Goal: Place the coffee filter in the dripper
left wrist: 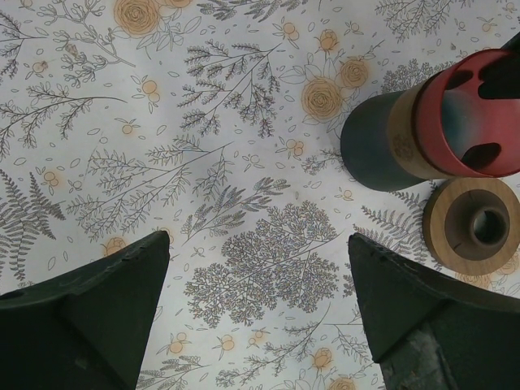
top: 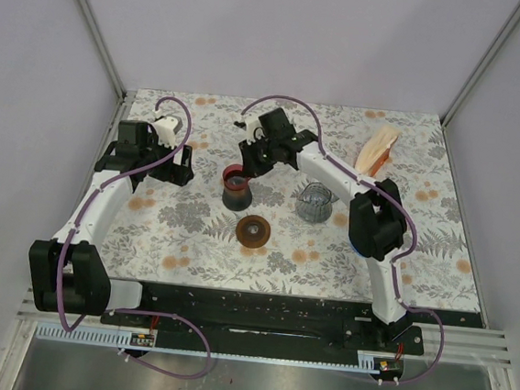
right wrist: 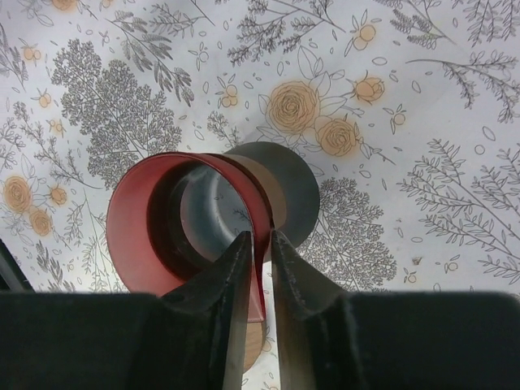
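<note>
Top external view: pale lilac walls (top: 285,31) enclose a table (top: 437,267) covered by a cloth of grey sprigs and orange roses. Near its middle a red-rimmed cup (top: 236,190) stands upright. The right gripper (right wrist: 260,240) is at the cup's far side and pinches the red rim between its fingers. The left gripper (left wrist: 256,244) hangs just left of the cup, jaws spread wide over bare cloth. A clear ribbed glass vessel stands right of the cup. The coffee filter (top: 376,151) lies well right of the cup and behind it, its long axis slanting from near-left to far-right. Which end is its mouth is unclear. A wooden disc (top: 255,230) lies just in front of the cup.
</note>
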